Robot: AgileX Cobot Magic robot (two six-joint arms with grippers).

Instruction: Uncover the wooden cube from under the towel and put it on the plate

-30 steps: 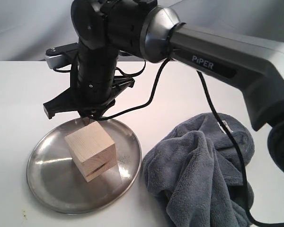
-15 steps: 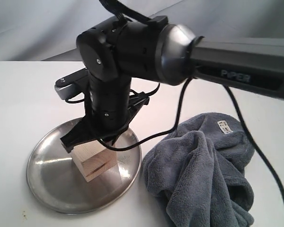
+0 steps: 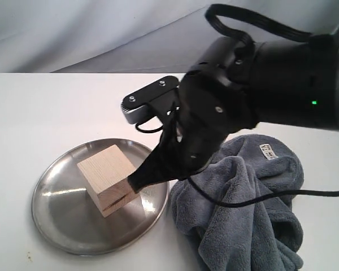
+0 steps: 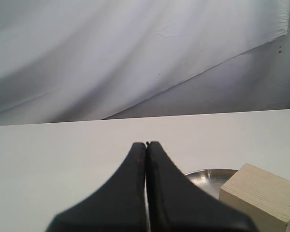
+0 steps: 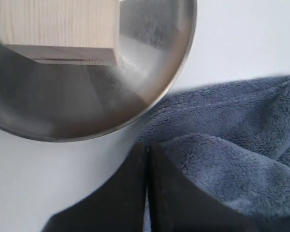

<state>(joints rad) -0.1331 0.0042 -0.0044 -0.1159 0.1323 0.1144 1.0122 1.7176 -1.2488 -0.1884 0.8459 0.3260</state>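
The pale wooden cube (image 3: 107,178) rests uncovered on the round steel plate (image 3: 62,220), toward its right half, groove face toward the camera. To the right of the plate lies the crumpled blue-grey towel (image 3: 243,226), touching the rim. My right gripper (image 3: 134,183) hangs shut and empty just right of the cube, over the plate's right rim. The right wrist view shows the gripper (image 5: 146,145) shut, with cube (image 5: 58,29), plate (image 5: 183,63) and towel (image 5: 232,150) below. My left gripper (image 4: 146,144) is shut and empty, apart from the plate (image 4: 208,175) and cube (image 4: 261,195).
The white table (image 3: 45,107) runs back to a grey draped backdrop (image 3: 73,34). The right arm's black cable (image 3: 243,204) hangs over the towel. The towel's white label (image 3: 268,151) faces up at its far side.
The right arm has swung right and nearer the camera, from the plate's far side to its right rim by the towel. The cube has stayed in place on the plate.
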